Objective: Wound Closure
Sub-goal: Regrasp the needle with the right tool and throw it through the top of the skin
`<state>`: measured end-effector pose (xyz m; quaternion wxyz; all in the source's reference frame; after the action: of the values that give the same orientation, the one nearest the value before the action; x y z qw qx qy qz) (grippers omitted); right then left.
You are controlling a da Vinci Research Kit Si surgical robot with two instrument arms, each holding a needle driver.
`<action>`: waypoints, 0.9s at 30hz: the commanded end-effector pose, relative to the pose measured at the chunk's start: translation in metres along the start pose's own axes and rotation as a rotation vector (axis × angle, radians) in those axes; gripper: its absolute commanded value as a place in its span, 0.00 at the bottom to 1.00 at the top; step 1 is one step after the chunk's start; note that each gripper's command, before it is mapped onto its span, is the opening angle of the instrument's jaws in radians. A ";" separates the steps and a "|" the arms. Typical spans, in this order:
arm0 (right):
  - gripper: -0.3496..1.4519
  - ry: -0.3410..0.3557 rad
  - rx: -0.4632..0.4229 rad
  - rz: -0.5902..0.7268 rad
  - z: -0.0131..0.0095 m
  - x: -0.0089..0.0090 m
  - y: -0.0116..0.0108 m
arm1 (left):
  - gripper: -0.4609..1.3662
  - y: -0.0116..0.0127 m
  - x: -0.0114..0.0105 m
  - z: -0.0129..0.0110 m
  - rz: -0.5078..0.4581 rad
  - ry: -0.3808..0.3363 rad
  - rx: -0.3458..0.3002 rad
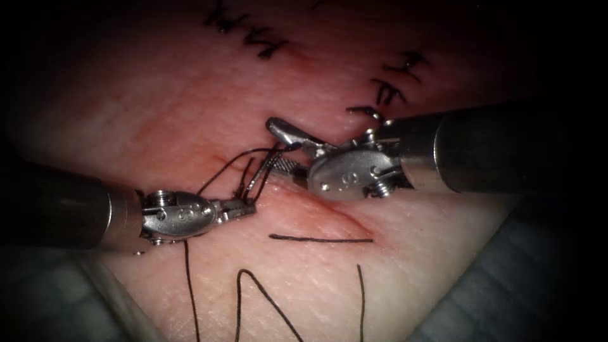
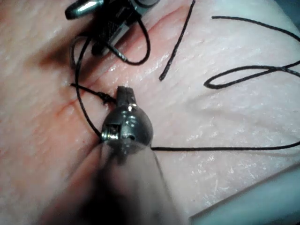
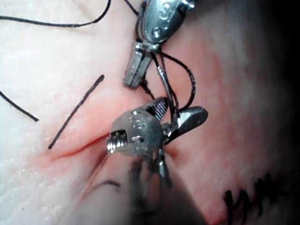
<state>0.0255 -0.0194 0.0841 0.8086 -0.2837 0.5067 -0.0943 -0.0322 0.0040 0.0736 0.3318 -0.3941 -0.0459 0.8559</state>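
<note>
The left tool (image 1: 244,208) comes in low over the tissue (image 1: 126,114) with its jaws pressed together on the thread (image 1: 225,166), pinching it close to where the strand meets the cut (image 1: 329,212). From that pinch the thread rises in a dark loop and runs across to the right tool (image 1: 285,149). In the left wrist view the left tool (image 2: 124,93) grips the thread (image 2: 86,89) at a small dark tangle right at its tip, beside the reddened line of the cut (image 2: 65,110).

The right tool's jaws are spread wide, one jaw lifted away from the tissue and the other lying lower, toward the left tool. The thread loop passes between and around them, and I cannot tell whether it touches either jaw. In the right wrist view the right tool (image 3: 176,115) stands open with the thread (image 3: 187,77) curling just beyond it, and the left tool (image 3: 133,70) hangs closed on the far side of the loop.

I cannot make out the needle with any certainty, nor say whether it sits in the tissue.

On the near side of both tools, loose thread lies on the tissue: a short cut end (image 1: 320,239) lying flat just past the cut, and longer strands (image 1: 259,297) looping away beyond it. Behind the right tool are finished stitches (image 1: 392,79)
</note>
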 end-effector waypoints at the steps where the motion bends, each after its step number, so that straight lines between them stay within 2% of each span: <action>1: 0.66 -0.002 -0.002 -0.006 0.0001 -0.0001 0.0000 | 0.06 0.0000 0.0000 0.0000 0.000 0.000 -0.010; 5: 0.64 -0.006 -0.003 -0.007 0.0006 -0.0006 -0.0002 | 0.06 0.0000 -0.0001 0.0000 0.001 0.000 -0.010; 7: 0.54 -0.007 -0.004 -0.008 0.0007 -0.0008 -0.0003 | 0.06 0.0001 -0.0001 -0.0001 0.001 0.000 -0.010; 8: 0.39 -0.007 -0.004 -0.009 0.0007 -0.0009 -0.0004 | 0.06 0.0001 -0.0001 -0.0001 -0.005 0.000 -0.010; 9: 0.18 -0.006 0.007 -0.011 0.0007 -0.0009 -0.0006 | 0.06 0.0001 -0.0001 -0.0001 -0.005 0.000 -0.011; 10: 0.00 -0.006 0.016 -0.012 0.0006 -0.0009 -0.0006 | 0.06 0.0001 -0.0001 -0.0001 -0.005 0.000 -0.011; 12: 0.00 -0.006 0.051 -0.015 0.0006 -0.0010 -0.0008 | 0.06 0.0000 -0.0001 -0.0001 -0.005 0.000 -0.011; 17: 0.00 -0.007 0.073 -0.020 0.0007 -0.0014 -0.0013 | 0.06 0.0000 0.0002 -0.0001 -0.013 -0.001 -0.005; 27: 0.00 -0.007 0.083 -0.020 0.0006 -0.0013 -0.0012 | 0.06 0.0001 0.0017 0.0008 -0.061 -0.007 0.006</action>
<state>0.0256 -0.0196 0.0861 0.8205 -0.2550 0.4965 -0.1232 -0.0338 0.0053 0.0729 0.3617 -0.3871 -0.0520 0.8465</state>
